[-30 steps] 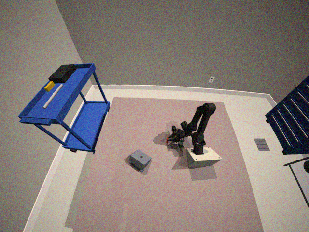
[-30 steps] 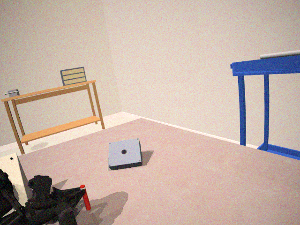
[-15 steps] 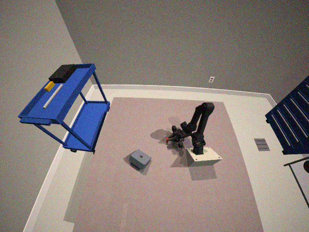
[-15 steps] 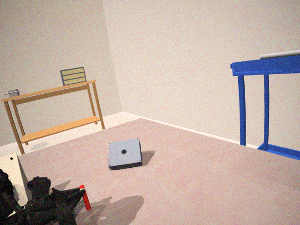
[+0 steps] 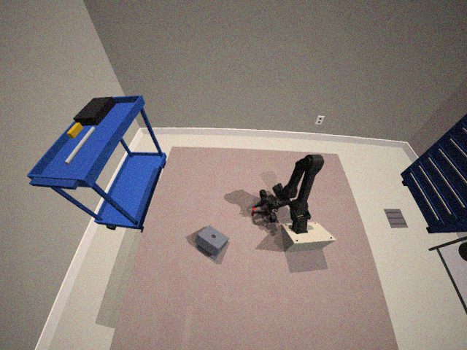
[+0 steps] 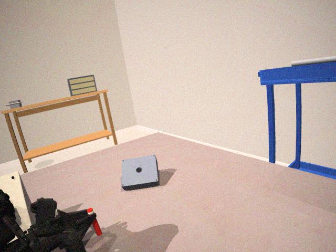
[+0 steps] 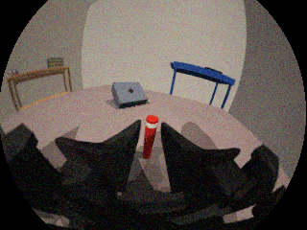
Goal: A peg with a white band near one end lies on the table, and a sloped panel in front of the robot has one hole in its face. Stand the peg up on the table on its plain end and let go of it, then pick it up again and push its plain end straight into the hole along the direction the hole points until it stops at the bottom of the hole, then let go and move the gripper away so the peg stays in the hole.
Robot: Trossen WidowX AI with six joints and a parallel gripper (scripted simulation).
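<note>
The red peg (image 5: 253, 211) (image 6: 97, 228) (image 7: 149, 140) leans toward my gripper on its plain end, its white-banded end up. My gripper (image 6: 92, 213) (image 7: 151, 124) is open a little. Its two black fingertips are on either side of the peg's upper part, with a narrow gap on each side in the wrist view. The grey-blue sloped panel (image 5: 207, 240) (image 6: 128, 176) (image 7: 123, 95) lies beyond the peg in the wrist view. Its one dark hole (image 5: 213, 235) (image 6: 138, 169) (image 7: 130, 90) is empty. The peg's foot is partly in shadow in the wrist view.
The arm's cream base block (image 5: 313, 235) (image 6: 13, 189) is behind the gripper. A blue cart (image 5: 124, 188) (image 6: 271, 122) (image 7: 201, 72) stands past the panel, off the pinkish surface. A wooden bench (image 6: 67, 142) (image 7: 38, 73) is by the wall.
</note>
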